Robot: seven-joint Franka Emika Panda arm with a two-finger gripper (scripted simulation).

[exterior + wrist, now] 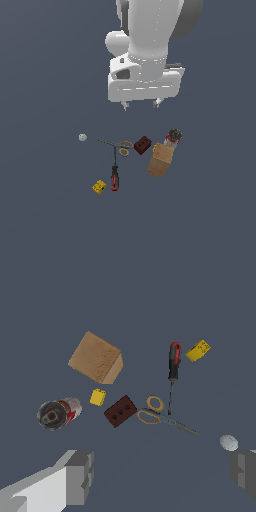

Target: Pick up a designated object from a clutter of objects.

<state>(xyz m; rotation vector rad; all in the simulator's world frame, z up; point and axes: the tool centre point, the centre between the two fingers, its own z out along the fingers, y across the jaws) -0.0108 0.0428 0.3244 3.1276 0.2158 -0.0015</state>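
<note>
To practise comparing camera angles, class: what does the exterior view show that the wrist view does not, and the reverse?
Only the exterior view: the arm's white body over the clutter.
Only the wrist view: the whole of a second small yellow block between the can and the dark red brick.
Both: the pale ball, scissors, screwdriver, tan box, brick, can, another yellow block, and the jaws, standing wide apart.

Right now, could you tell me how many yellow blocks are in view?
2. One yellow block lies beside the screwdriver handle. A smaller yellow block sits between the tan box and the dark red brick; the exterior view hides most of it behind the box.
</note>
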